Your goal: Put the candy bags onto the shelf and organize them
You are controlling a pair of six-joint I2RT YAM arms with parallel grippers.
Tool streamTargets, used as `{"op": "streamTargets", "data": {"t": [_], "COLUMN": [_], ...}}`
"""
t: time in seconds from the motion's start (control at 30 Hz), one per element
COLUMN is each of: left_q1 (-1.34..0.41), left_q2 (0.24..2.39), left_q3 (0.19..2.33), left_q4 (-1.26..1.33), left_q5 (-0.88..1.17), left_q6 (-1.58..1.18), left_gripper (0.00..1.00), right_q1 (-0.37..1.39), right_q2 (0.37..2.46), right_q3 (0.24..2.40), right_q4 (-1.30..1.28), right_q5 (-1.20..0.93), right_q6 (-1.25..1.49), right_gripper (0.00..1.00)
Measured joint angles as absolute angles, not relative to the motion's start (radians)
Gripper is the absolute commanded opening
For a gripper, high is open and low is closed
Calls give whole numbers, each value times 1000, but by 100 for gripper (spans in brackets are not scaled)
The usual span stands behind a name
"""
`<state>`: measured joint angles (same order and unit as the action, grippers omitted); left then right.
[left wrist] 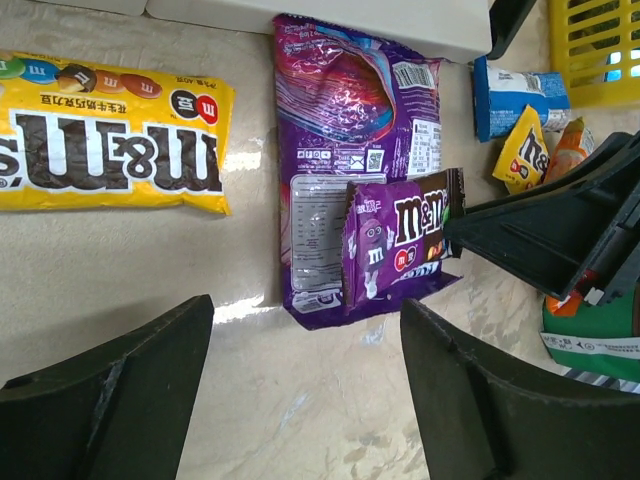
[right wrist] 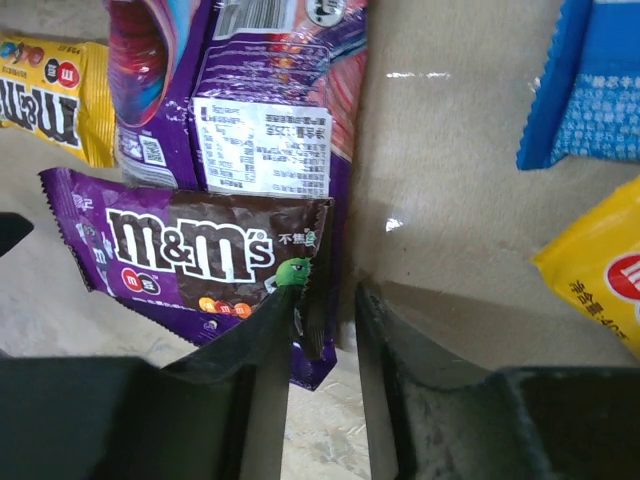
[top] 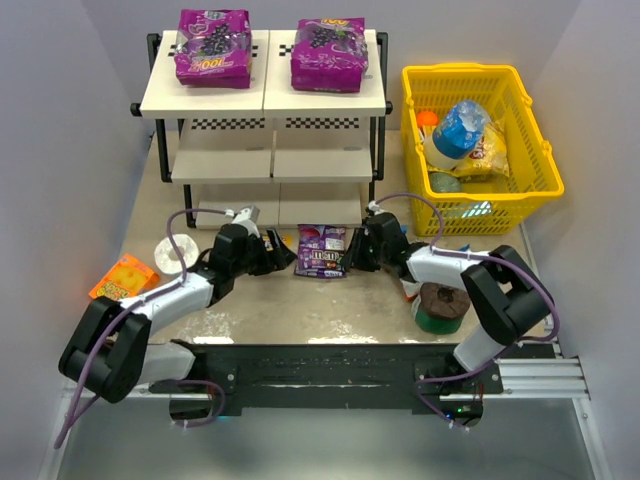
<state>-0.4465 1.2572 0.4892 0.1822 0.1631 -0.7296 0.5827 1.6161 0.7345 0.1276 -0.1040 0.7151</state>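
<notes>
The shelf point(top: 268, 98) carries two large purple bags point(top: 213, 47) on its top board. On the table before it lies a purple bag point(top: 322, 250) with a small dark-purple M&M's bag point(left wrist: 400, 235) on top. My right gripper point(right wrist: 328, 292) is slightly open, and the small bag's point(right wrist: 190, 255) right edge stands between its jaws with a gap left. My left gripper point(left wrist: 305, 305) is wide open and empty, just left of the purple bag point(left wrist: 340, 130). A yellow M&M's bag point(left wrist: 110, 135) lies further left. Blue point(right wrist: 595, 90), small yellow point(right wrist: 600, 270) and orange point(left wrist: 570, 145) bags lie to the right.
A yellow basket point(top: 525, 190) with a bottle and a bag stands at the right. A flat orange box point(top: 123, 275) and a white disc point(top: 175, 257) lie at the left. A green and brown round tub point(top: 440, 306) sits by the right arm.
</notes>
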Motion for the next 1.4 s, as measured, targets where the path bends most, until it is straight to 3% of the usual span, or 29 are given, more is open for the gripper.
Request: {"op": "streamTargets", "data": {"t": [0.3, 0.9, 1.1, 1.23, 1.4], "left_q1": [-448, -488, -502, -513, -514], "left_q2": [1372, 1568, 1614, 1629, 1617], "left_q3": [478, 528, 548, 548, 550], "left_q4": [331, 546, 565, 572, 561], "left_q5": [216, 365, 377, 382, 382], "left_q6": [-730, -748, -748, -754, -759], "left_gripper": [78, 56, 28, 18, 4], "right_q1": [584, 584, 584, 584, 583], "right_q2": [1634, 1646, 1658, 1658, 1638], "right_q3": [755, 766, 773, 774, 768], "right_q4": [136, 128, 127, 125, 110], "right_q5": [-104, -106, -109, -110, -83], "right_q6": [712, 688, 676, 671, 671], "right_gripper": [20, 20, 21, 33, 62]}}
